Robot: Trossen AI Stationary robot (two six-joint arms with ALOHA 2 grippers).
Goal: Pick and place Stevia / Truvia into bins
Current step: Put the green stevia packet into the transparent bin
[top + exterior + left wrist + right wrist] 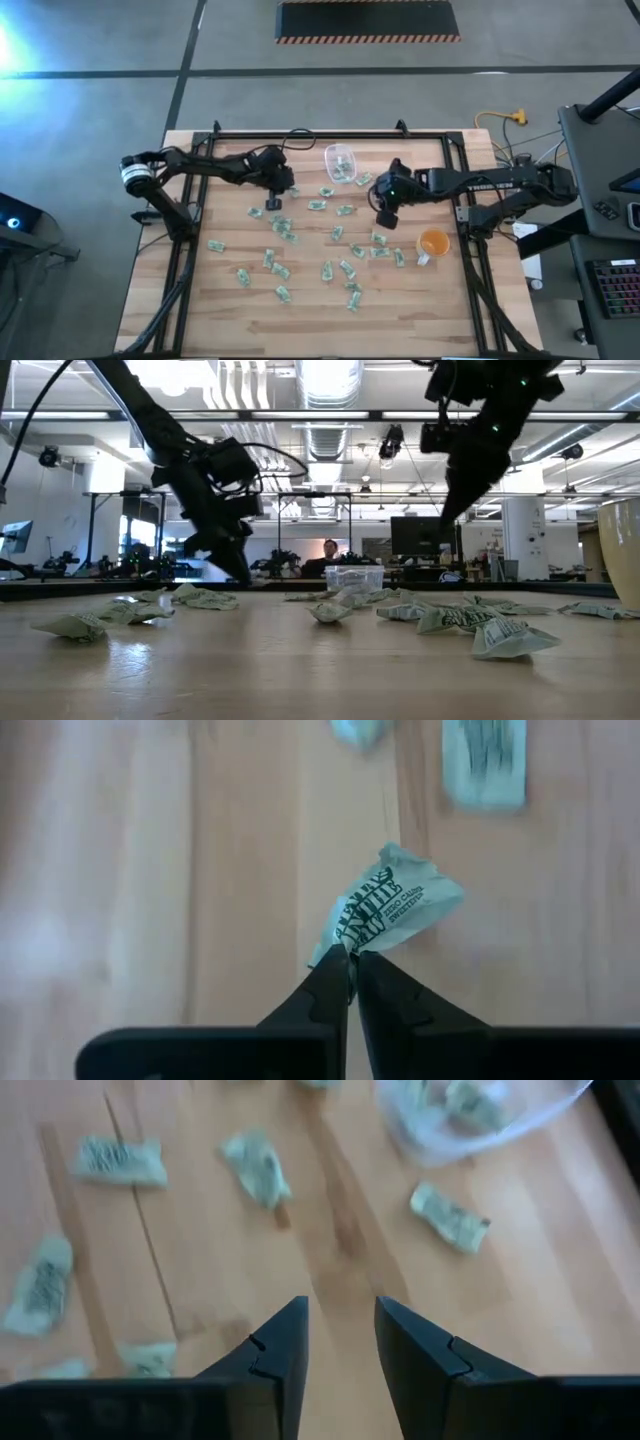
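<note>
I had the left gripper (352, 963) clenched on one crumpled green-and-white sweetener packet (390, 905) above the wooden table (200, 290). The right gripper (340, 1330) hung released, holding nothing — near the small clear plastic tub (341, 162), other packets scattered below.

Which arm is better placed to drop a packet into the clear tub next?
Left. Its pincer is shut on a crumpled green-white paper packet; the right pincer is open and empty. The clear plastic tub lies between both arms.
</note>
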